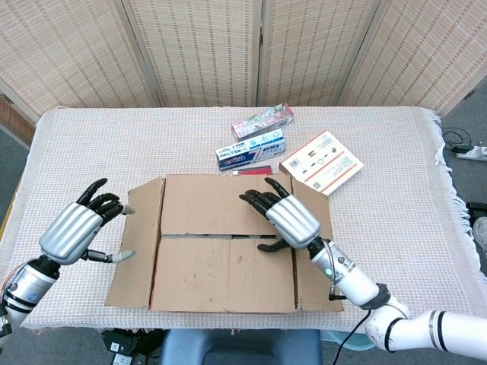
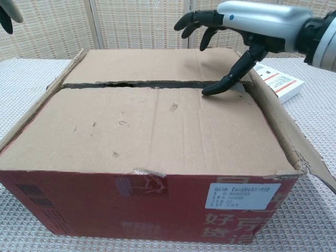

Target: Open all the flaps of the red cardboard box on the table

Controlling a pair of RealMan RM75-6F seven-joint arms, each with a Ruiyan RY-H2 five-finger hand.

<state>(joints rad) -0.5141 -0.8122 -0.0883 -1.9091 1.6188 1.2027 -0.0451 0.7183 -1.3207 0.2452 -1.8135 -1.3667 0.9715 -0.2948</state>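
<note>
Head view shows the box (image 1: 224, 243) at the near middle of the table (image 1: 396, 144), its two long flaps lying flat and meeting at a seam (image 1: 224, 236) that runs from 9 to 3 o'clock, while the two short end flaps already splay outward at left and right. The right hand (image 1: 283, 218) hovers over the seam's 3 o'clock end, fingers spread, holding nothing; the chest view shows its thumb tip (image 2: 210, 90) down at the slit, touching or just above the near flap, I cannot tell which. That placement appears chosen to hook a flap edge where the gap gives purchase. The left hand (image 1: 76, 228) waits off the box at 9 o'clock, beside the left end flap, fingers apart and empty, probably standing by to steady the box or take a flap. Both long flaps remain to be lifted, so the task is in its early part. At 12 to 1 o'clock beyond the box lie a few small cartons (image 1: 251, 148) and a flat white box, clear of the far flap's hinge but possibly within its swing.
</note>
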